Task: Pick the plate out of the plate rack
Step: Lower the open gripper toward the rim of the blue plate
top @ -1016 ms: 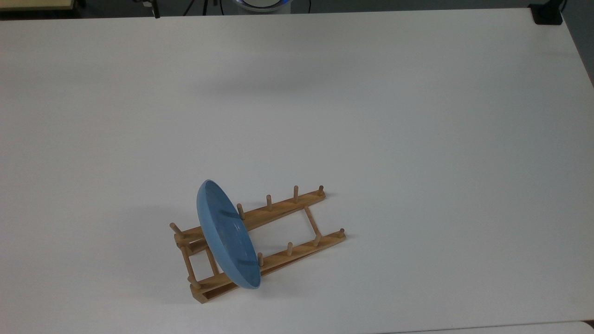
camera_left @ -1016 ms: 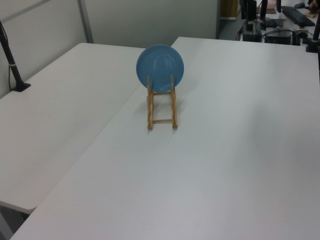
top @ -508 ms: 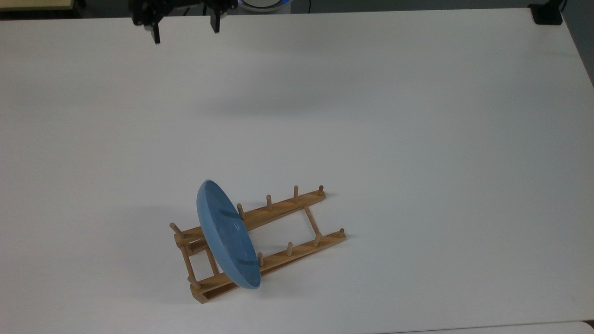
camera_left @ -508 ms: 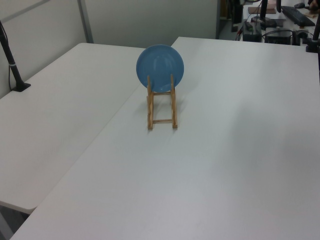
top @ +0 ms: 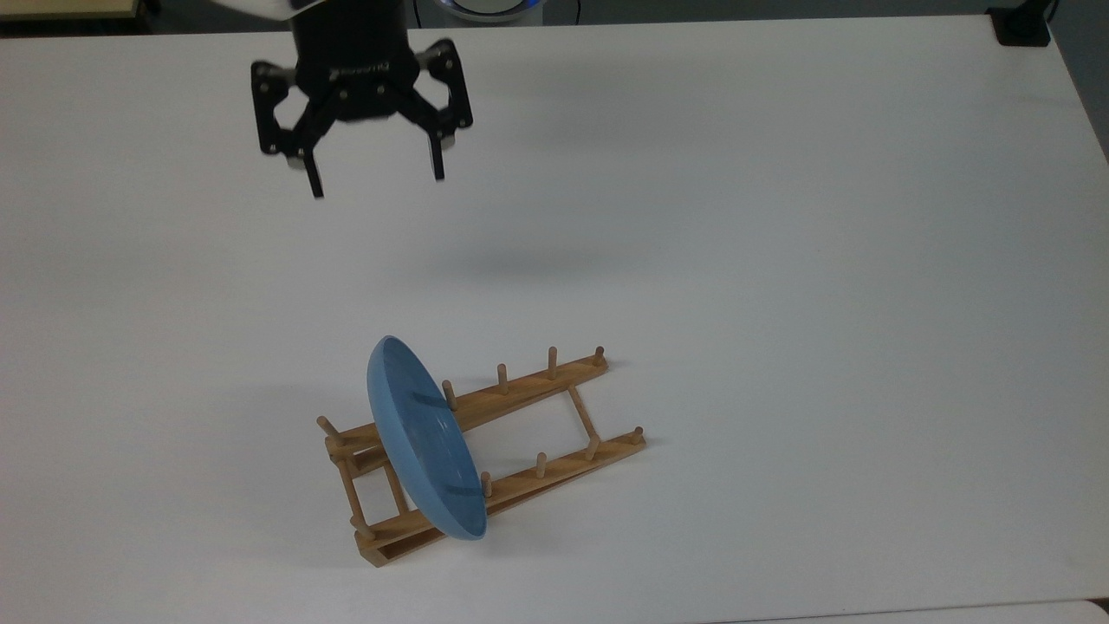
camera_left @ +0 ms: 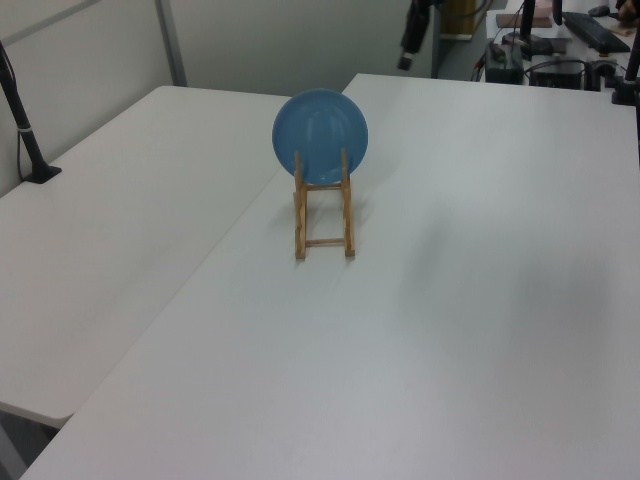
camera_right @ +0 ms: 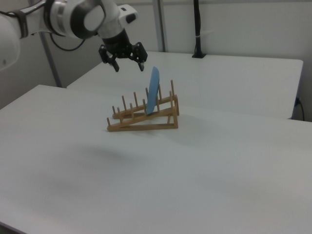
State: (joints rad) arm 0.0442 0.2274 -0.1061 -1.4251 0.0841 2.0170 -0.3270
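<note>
A light-blue plate (top: 424,438) stands on edge, tilted, between the pegs of the wooden plate rack (top: 537,381), near the rack's left end in the top view. The left view faces the plate (camera_left: 320,125) head-on above the rack (camera_left: 299,220). My gripper (top: 378,184) hangs open above the white table, well up and left of the plate in the top view, holding nothing. From the right view, the gripper (camera_right: 129,68) is up in the air just left of the plate (camera_right: 154,90) and over the rack (camera_right: 141,126), apart from both.
The white table (top: 780,260) stretches wide around the rack. A black clamp (top: 1022,26) sits at the top view's far right corner. A black pole (camera_left: 25,130) stands on the adjoining table at the left view's left, and another pole (camera_right: 197,29) behind the rack in the right view.
My gripper has come in from the top view's upper edge and moved down the picture toward the rack, fingers staying open. Plate and rack have not moved.
</note>
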